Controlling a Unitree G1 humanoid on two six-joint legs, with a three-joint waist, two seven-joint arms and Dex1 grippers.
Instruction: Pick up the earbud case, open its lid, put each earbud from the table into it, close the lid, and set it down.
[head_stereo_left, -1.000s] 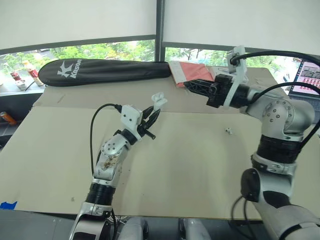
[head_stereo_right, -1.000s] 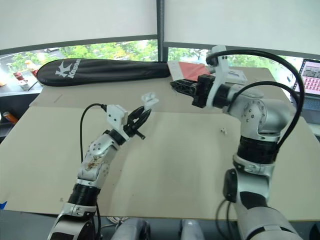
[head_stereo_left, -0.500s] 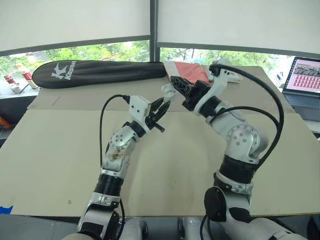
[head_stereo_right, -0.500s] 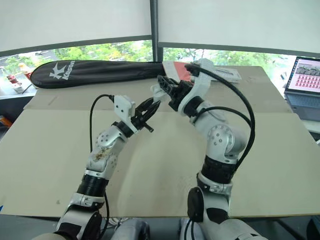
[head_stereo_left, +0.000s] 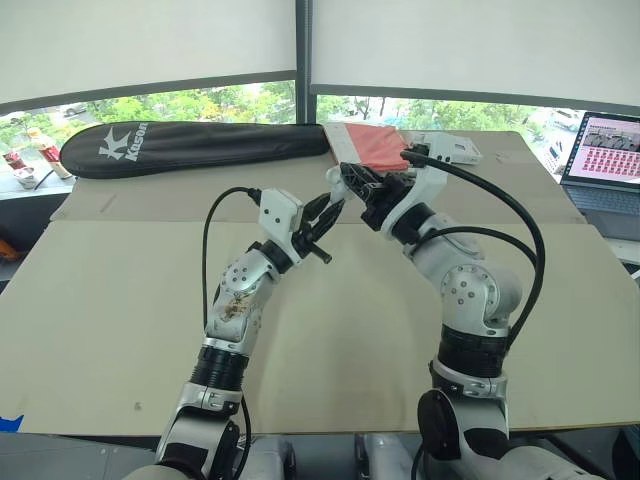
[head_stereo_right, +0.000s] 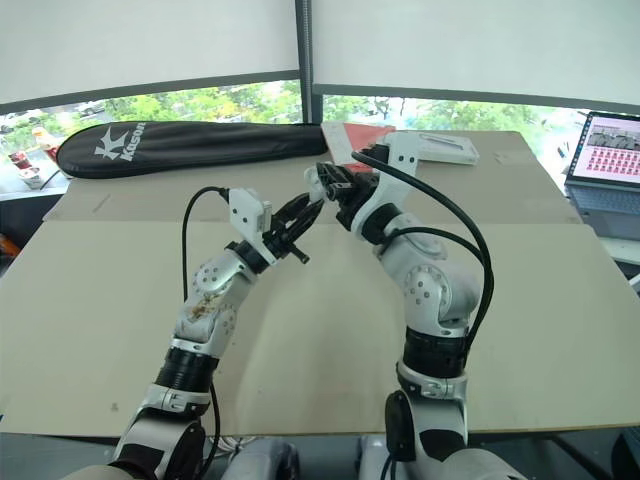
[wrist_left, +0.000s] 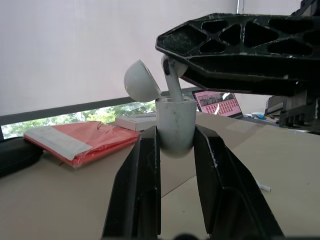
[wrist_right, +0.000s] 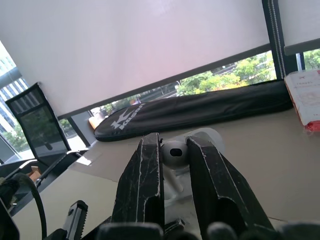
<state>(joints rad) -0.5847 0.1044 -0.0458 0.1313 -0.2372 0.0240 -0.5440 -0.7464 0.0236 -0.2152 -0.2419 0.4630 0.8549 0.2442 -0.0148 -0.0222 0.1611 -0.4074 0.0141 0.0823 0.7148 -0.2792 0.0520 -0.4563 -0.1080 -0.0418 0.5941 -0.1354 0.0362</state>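
Right hand (head_stereo_left: 347, 177) has swung left from well apart to meet left hand (head_stereo_left: 330, 205). Its earbud (wrist_left: 175, 87) now stands stem-down in the open earbud case (wrist_left: 175, 125).

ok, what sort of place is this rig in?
Probably an office or lab: a cardboard-topped table, roller blinds over a window with trees outside, an open laptop to the right, and a mesh office chair.

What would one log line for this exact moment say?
left jaws: shut on earbud case, lid open | right jaws: shut on earbud, lower end inside case | stage: inserting earbud
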